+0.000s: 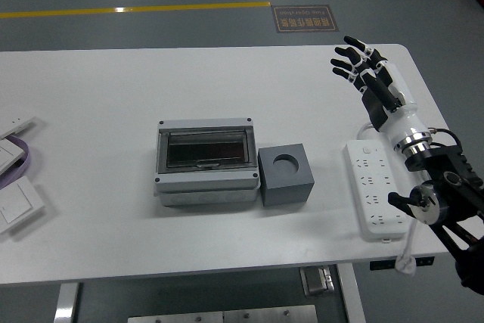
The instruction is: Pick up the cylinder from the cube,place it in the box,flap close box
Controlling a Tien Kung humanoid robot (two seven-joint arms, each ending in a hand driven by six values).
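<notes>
A dark grey cube (286, 175) stands near the table's middle, its round top socket empty. No cylinder shows anywhere. Touching the cube's left side is a grey box (205, 162) with a dark see-through flap lying shut over its front; what is inside cannot be made out. My right hand (361, 68) hovers over the table's far right, well away from cube and box, fingers spread and holding nothing. The left arm is out of view.
A white power strip (375, 189) lies at the right, beneath my right forearm, its cable hanging over the near edge. White wall switches (15, 200) and a purple item (23, 158) sit at the left edge.
</notes>
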